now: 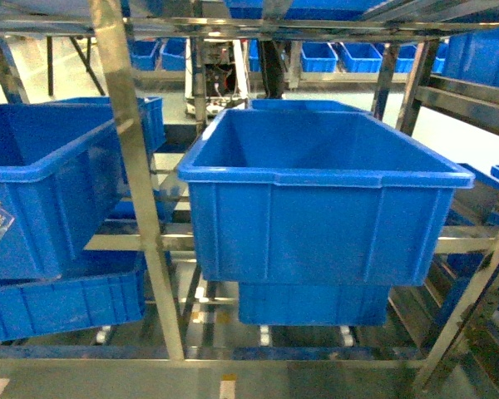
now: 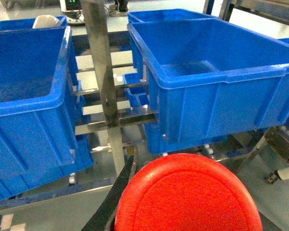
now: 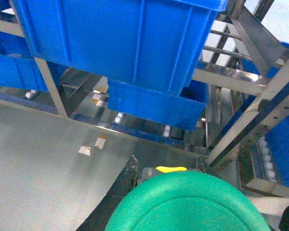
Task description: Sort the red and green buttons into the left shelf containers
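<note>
Buttons of both colours are already held: the red button (image 2: 190,195) fills the bottom of the left wrist view, carried in the left gripper (image 2: 135,192), and the green button (image 3: 188,204) sits the same way in the right gripper (image 3: 135,192), each dome turned toward its camera. The carrying step appears to be in hand, with neither button yet over a tub. In the head view two large blue containers are seen on the shelf, a left tub (image 1: 46,174) behind a steel upright (image 1: 133,166) and a centre tub (image 1: 316,174). The next move is judged to call for lifting each button above a thick rim, clear of the upright, before release. Only one dark finger of each gripper is visible beside its dome, so the grip is inferred. The button bodies are hidden, and the tub floors are only partly seen.
</note>
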